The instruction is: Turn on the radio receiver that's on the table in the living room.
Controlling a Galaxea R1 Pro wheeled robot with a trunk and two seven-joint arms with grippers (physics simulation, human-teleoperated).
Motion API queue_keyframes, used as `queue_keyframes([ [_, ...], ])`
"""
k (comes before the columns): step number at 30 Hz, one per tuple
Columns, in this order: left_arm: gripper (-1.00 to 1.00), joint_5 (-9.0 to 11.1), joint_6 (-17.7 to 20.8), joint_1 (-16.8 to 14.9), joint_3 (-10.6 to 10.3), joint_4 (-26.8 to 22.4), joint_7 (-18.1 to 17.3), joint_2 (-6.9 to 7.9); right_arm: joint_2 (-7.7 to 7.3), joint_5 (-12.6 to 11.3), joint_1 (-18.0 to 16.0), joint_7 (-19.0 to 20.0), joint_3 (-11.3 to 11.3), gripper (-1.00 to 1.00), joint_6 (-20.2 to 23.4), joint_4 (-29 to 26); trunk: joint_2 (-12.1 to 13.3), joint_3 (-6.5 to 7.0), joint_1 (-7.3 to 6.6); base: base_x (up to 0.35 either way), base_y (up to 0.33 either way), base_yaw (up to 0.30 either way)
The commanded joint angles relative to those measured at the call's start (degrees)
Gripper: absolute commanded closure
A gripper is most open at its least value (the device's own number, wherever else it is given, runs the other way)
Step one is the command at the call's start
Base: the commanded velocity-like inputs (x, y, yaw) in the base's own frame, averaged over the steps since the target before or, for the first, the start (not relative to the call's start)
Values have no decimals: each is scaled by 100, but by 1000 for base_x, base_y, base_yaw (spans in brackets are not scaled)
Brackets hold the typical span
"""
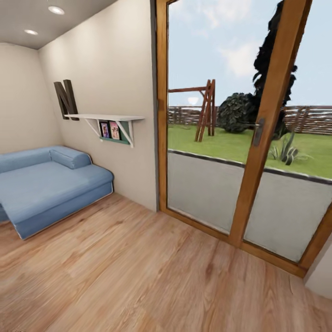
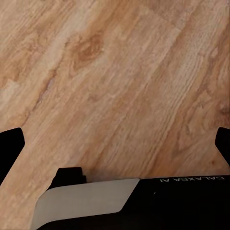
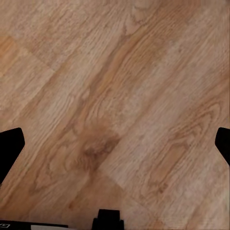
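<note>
The living room (image 1: 138,258) lies ahead in the head view: a light wood plank floor (image 1: 152,276) running up to a blue sectional sofa (image 1: 46,184) at the left, its chaise end set against a beige wall (image 1: 120,69). On that wall a white bracket shelf (image 1: 108,118) carries two small framed pictures (image 1: 109,130), and a dark letter N (image 1: 67,99) hangs just beyond it, nearer the corner. Two recessed ceiling lights (image 1: 55,9) glow above. To the right of the wall stands a large wood-framed glass door (image 1: 272,115) with a dark handle (image 1: 258,131); through it show a lawn (image 1: 240,147), a wooden swing frame (image 1: 203,110), dark bushes (image 1: 240,113) and a slatted fence (image 1: 309,117) under a pale sky. In the left wrist view the left pincer (image 2: 115,143) hangs over bare planks, its two dark fingertips (image 2: 9,148) at the opposite edges of the frame, spread wide with nothing between them; part of the robot's dark and white body, lettered GALAXEA, sits beneath it. In the right wrist view the right pincer (image 3: 115,143) is likewise spread wide over the plank floor, fingertips (image 3: 9,148) far apart and nothing held. Neither the radio receiver nor the table can be placed from these pictures.
</note>
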Motion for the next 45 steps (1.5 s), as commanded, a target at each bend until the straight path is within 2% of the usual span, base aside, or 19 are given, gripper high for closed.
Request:
queue_keyframes([
  [1, -100, -8, -11, 0, -8, -3, 7, 1, 0, 15, -1, 26, -11, -100, -3, -2, -2, -5, 3, 326, -117, 286],
  [45, -100, -8, -11, 0, -8, -6, 9, 2, 0, 17, -2, 26, -2, -100, -5, 3, -2, -5, 3, 326, -104, 288],
])
